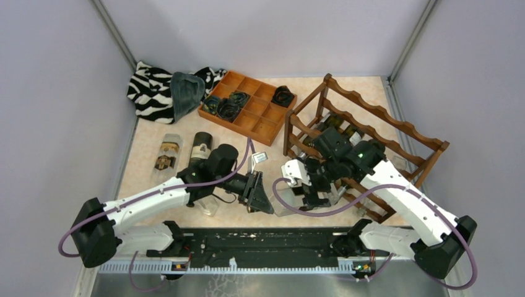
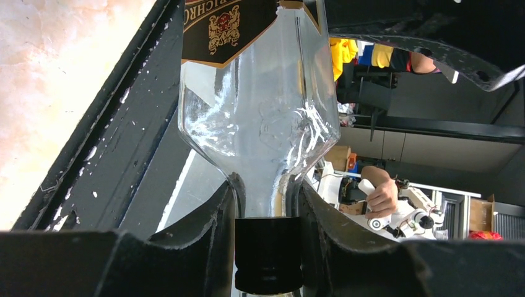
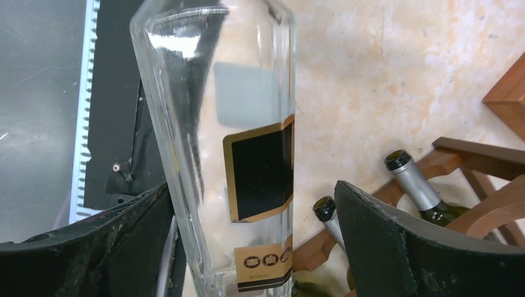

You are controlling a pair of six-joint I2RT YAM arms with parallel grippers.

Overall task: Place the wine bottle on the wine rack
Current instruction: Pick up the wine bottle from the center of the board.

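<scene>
Marbled tabletop (image 1: 186, 133), and the bottle (image 2: 260, 124) is up front between the two arms. Left gripper (image 2: 263, 192) is clamped on its neck. Right gripper (image 3: 254, 192) straddles the body, jaws wide, not gripping as far as I can tell. Looks like a hand-off: right has to squeeze before left lets go, then it's over to the rack (image 1: 384, 124).

A beige, marbled table (image 1: 365, 86) enclosed by pale walls. In the far left corner lies a crumpled zebra-striped cloth (image 1: 148, 93). Beside it sits a flat orange-brown wooden compartment tray (image 1: 263, 114). On the right stands a reddish-brown wine rack (image 1: 402, 122) with wavy rails. On the left lie side by side a clear bottle (image 1: 167, 151) and a dark-capped bottle (image 1: 199, 147) with a pale label.
</scene>
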